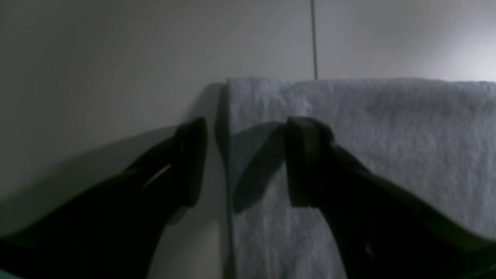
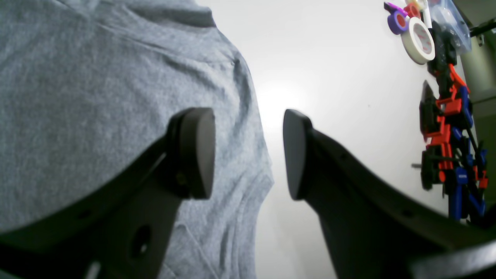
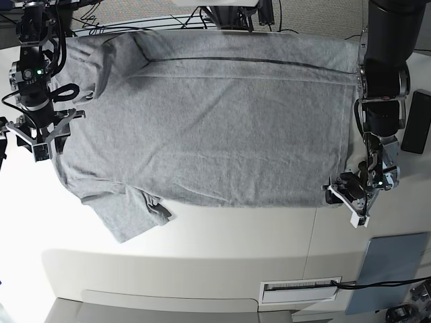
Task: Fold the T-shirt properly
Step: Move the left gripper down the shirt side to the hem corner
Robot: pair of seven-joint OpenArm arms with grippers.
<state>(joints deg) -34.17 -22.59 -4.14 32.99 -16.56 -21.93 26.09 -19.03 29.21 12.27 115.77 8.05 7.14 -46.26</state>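
T-shirt [image 3: 222,114] top edge cut off, left wrist view blurred

A white table [image 3: 222,232] under bright light, cables [image 3: 101,17] behind.

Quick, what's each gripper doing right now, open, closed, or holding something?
Left gripper: open, empty, straddling the edge of the heather-grey cotton T-shirt.
Right gripper: open, empty, over the shirt's edge.

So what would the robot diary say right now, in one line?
T-shirt: far side folded in | left claw: open, straddling hem corner | right claw: open at shoulder edge | fold: begun
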